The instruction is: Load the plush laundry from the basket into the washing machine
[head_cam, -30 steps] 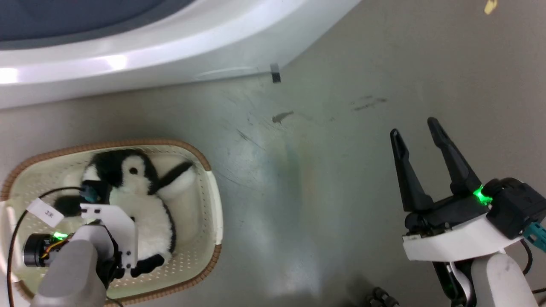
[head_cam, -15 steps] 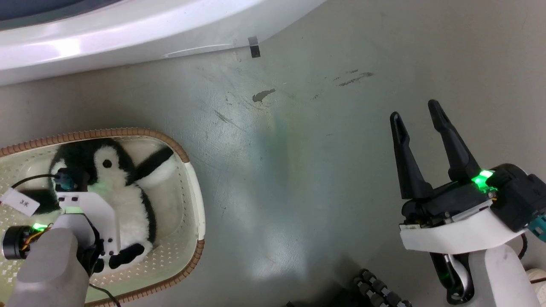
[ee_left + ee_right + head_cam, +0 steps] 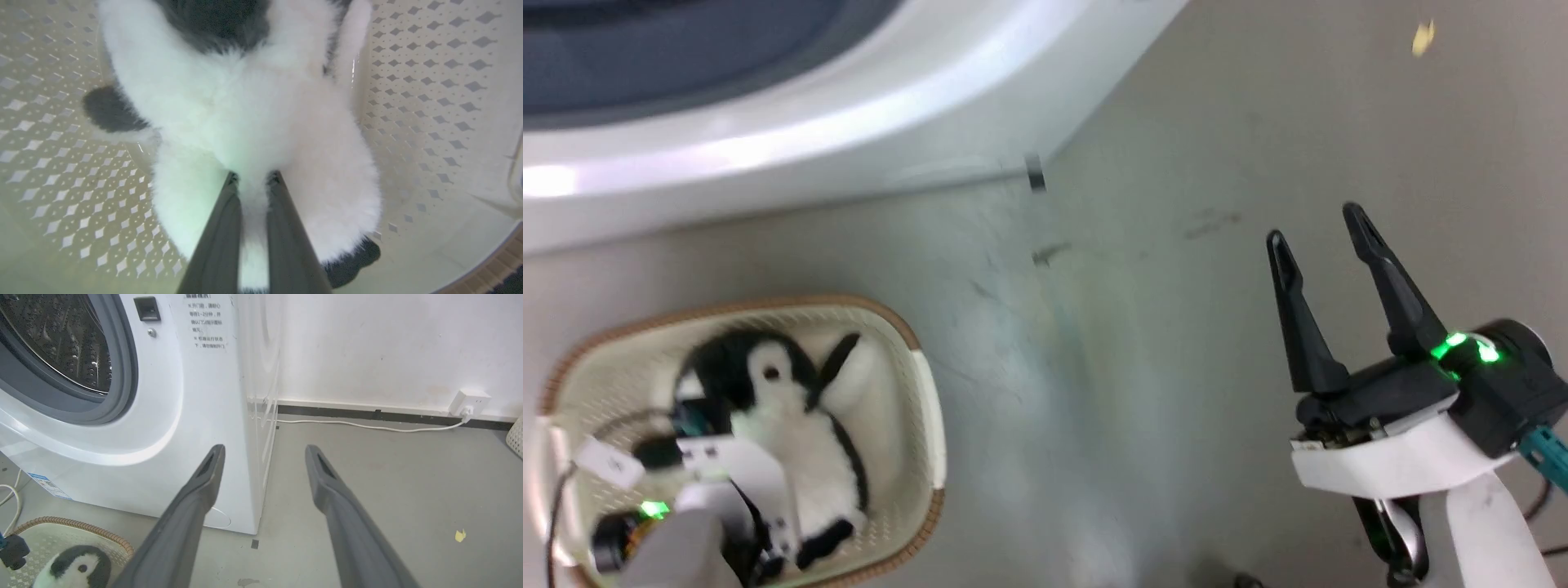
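Observation:
The plush laundry (image 3: 792, 425), a fluffy black-and-white penguin-like toy, lies in the cream perforated basket (image 3: 768, 304) with the brown rim, at the lower left on the floor. In the left wrist view my left gripper (image 3: 253, 177) is shut on the plush laundry (image 3: 253, 106), with white belly fur pinched between the two fingers. My right gripper (image 3: 1315, 224) hangs open over bare floor to the right, holding nothing. The washing machine (image 3: 849, 122) stands just beyond the basket. Past the right gripper (image 3: 264, 449) its grey seal and steel drum (image 3: 61, 343) show at the upper left.
Grey floor lies between the basket and my right arm. A black tape mark (image 3: 1035, 173) sits by the washer's corner. A white cable (image 3: 347, 424) runs along the wall to a socket (image 3: 470, 402). A yellow scrap (image 3: 459, 535) lies on the floor, and another white basket (image 3: 515, 437) stands at the far right.
The head camera has moved, shifting the whole picture up then down. My left jaws have closed on the plush. The right gripper stays open in the same place.

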### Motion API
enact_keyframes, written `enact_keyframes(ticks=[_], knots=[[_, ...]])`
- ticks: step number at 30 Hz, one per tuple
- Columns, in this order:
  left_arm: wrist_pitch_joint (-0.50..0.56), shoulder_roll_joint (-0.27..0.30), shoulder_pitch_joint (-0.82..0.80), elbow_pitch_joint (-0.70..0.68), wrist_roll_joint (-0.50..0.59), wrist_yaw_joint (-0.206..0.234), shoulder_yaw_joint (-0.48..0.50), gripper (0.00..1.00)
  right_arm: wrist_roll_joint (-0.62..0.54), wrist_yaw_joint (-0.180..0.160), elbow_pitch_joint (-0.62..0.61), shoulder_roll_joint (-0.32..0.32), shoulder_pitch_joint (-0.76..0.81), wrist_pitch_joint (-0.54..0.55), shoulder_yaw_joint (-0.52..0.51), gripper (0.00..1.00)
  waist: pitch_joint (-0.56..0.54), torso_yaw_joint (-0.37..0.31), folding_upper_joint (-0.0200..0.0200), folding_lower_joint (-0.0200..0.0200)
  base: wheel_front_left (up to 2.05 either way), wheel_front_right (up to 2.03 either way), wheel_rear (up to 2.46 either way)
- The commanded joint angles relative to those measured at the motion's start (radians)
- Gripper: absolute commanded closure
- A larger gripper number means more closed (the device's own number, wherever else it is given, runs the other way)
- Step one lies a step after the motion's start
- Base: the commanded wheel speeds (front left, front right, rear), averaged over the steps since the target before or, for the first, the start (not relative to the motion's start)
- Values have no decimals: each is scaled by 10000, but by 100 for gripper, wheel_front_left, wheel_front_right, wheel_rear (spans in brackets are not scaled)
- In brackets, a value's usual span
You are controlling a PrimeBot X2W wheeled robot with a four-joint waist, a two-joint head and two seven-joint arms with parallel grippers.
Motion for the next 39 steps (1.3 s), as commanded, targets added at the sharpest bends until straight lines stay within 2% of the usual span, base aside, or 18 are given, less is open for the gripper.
enact_keyframes(ticks=[1, 10, 18, 23, 30, 34, 39], knots=[[-249, -171, 362, 112, -96, -72, -29, 100, -223, -9, 66, 7, 240, -55, -138, 0, -1097, 461, -1, 0, 0, 0, 0], [-2537, -1135, 1465, -40, -120, -363, -417, 100, -887, -9, 295, 7, 1332, -55, -674, 0, -3336, 1446, -1, 0, 0, 0, 0], [-3242, -1552, 2535, -969, -321, -470, -655, 100, -958, -9, 465, 7, 2101, -55, -898, 0, -4759, 2088, -1, 0, 0, 0, 0], [-3260, -1382, 3421, -3043, -187, -477, -481, 100, -959, -9, 480, 7, 2435, -55, -920, 0, -5339, 2305, -1, 0, 0, 0, 0], [-3263, -1303, 4732, -7031, 516, -437, 359, 100, -943, -9, 410, 7, 2654, -55, -951, 0, -5573, 2376, -1, 0, 0, 0, 0], [-3263, -1393, 4956, -8775, 839, -414, 852, 100, -936, -9, 319, 7, 2595, -55, -869, 0, -5329, 2238, -1, 0, 0, 0, 0], [-3264, -1399, 4408, -10125, 1098, -394, 1218, 100, -783, -9, 189, 7, 2319, -55, -883, 0, -4544, 1887, -1, 0, 0, 0, 0]])
